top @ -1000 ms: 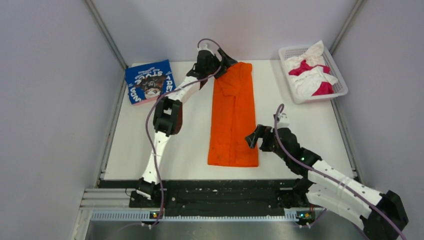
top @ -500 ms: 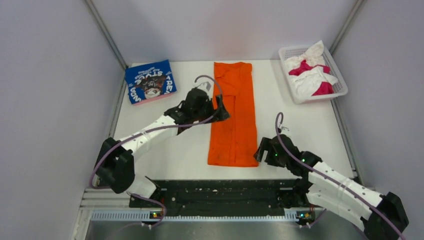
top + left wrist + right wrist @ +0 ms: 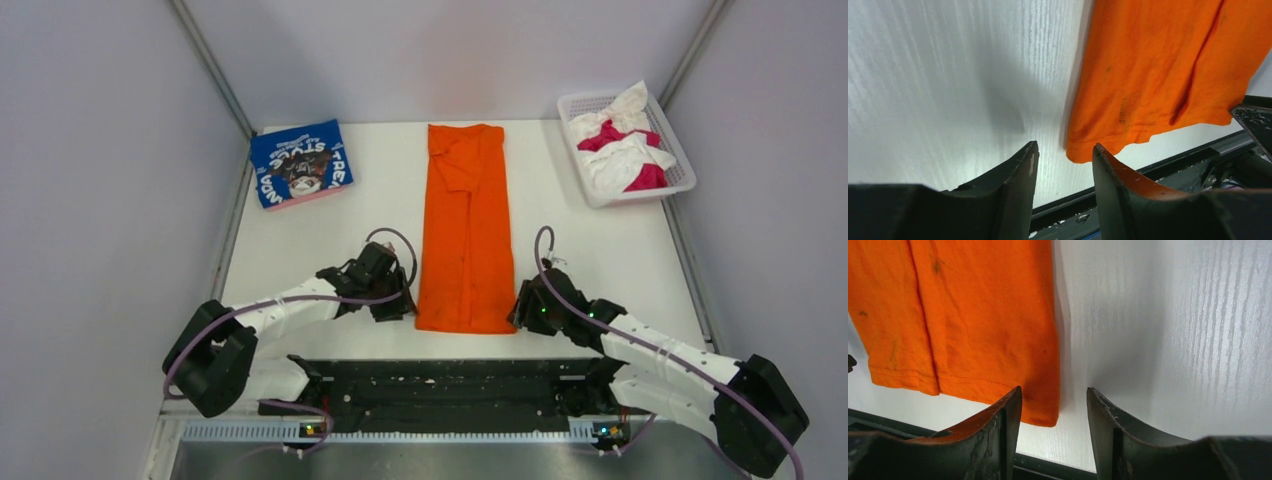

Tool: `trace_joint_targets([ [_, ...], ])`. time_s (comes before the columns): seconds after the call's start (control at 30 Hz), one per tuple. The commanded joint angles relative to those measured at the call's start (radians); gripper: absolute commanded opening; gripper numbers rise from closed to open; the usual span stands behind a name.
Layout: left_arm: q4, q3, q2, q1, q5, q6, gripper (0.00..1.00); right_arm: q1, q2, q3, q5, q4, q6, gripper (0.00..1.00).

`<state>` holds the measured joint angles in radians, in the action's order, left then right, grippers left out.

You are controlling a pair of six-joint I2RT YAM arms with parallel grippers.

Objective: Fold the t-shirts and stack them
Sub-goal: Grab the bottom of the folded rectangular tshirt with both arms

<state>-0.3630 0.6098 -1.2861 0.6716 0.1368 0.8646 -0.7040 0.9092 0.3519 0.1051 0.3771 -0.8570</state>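
Note:
An orange t-shirt (image 3: 465, 230), folded into a long strip, lies flat down the middle of the table. My left gripper (image 3: 395, 305) sits low at its near left corner; in the left wrist view the gripper (image 3: 1065, 146) is open, with the shirt's corner (image 3: 1083, 150) just beyond the fingertips. At the near right corner my right gripper (image 3: 522, 305) is also low. The right wrist view shows it (image 3: 1054, 389) open too, the shirt's hem (image 3: 1043, 412) lying ahead of the gap. Neither holds cloth.
A folded blue t-shirt (image 3: 300, 162) with white lettering lies at the far left. A white lattice basket (image 3: 597, 203) at the far right holds crumpled white and magenta shirts (image 3: 625, 145). The black rail (image 3: 450, 375) runs along the near edge.
The left arm swung from the shirt's far end back to its near left corner. The right gripper slid in to the near right corner. Both pairs of jaws narrowed.

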Motion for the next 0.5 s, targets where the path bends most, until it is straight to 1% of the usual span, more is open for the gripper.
trace_joint_targets([
  [0.0,0.13,-0.024,-0.035,0.013,0.06,0.031,0.47,0.004,0.011,-0.034,-0.005,-0.078,-0.015,0.47],
  [0.13,0.173,-0.029,-0.112,0.036,0.105,0.055,0.38,0.004,0.029,-0.047,-0.029,-0.099,-0.019,0.32],
  [0.17,0.179,-0.029,-0.132,0.043,0.112,0.06,0.33,0.004,0.033,-0.052,-0.035,-0.101,-0.021,0.3],
  [0.23,0.191,-0.028,-0.165,0.056,0.121,0.067,0.26,0.005,0.041,-0.062,-0.049,-0.102,-0.023,0.24],
  [0.3,0.194,-0.025,-0.193,0.07,0.131,0.076,0.1,0.004,0.044,-0.069,-0.071,-0.106,-0.024,0.19],
  [0.33,0.193,-0.025,-0.201,0.077,0.13,0.08,0.04,0.005,0.042,-0.073,-0.084,-0.111,-0.023,0.16],
  [0.37,0.188,-0.026,-0.206,0.082,0.123,0.085,0.0,0.004,0.039,-0.079,-0.094,-0.116,-0.023,0.13],
  [0.43,0.168,-0.026,-0.205,0.085,0.119,0.092,0.0,0.005,0.032,-0.085,-0.112,-0.122,-0.021,0.0],
  [0.47,0.153,-0.025,-0.194,0.089,0.119,0.096,0.0,0.003,0.024,-0.083,-0.136,-0.116,-0.022,0.0],
])
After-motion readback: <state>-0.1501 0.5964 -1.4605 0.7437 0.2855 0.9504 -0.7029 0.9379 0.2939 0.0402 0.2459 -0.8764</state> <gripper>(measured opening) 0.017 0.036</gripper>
